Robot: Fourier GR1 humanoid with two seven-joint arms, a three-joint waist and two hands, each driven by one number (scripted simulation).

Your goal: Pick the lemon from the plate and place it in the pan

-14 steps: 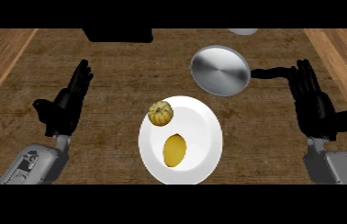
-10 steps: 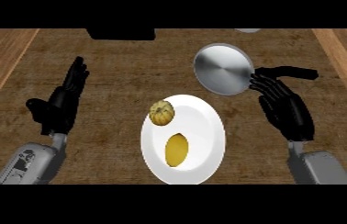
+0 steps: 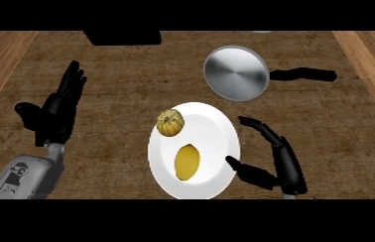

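Lemon (image 3: 187, 161) lies lengthwise, low on the plate (image 3: 219, 132); the right hand (image 3: 275, 161), fingers spread, sits just right of it, nearer.

you see only the lower part of a dark block (image 3: 122, 37) at the top edge, too dark to tell what it is. a pale sliver (image 3: 261, 31) beside it is cut off as well. the plate (image 3: 219, 137) runs out at its bottom rim. the right robot hand (image 3: 282, 161) shows no forearm, and the left forearm (image 3: 28, 174) is clipped below.
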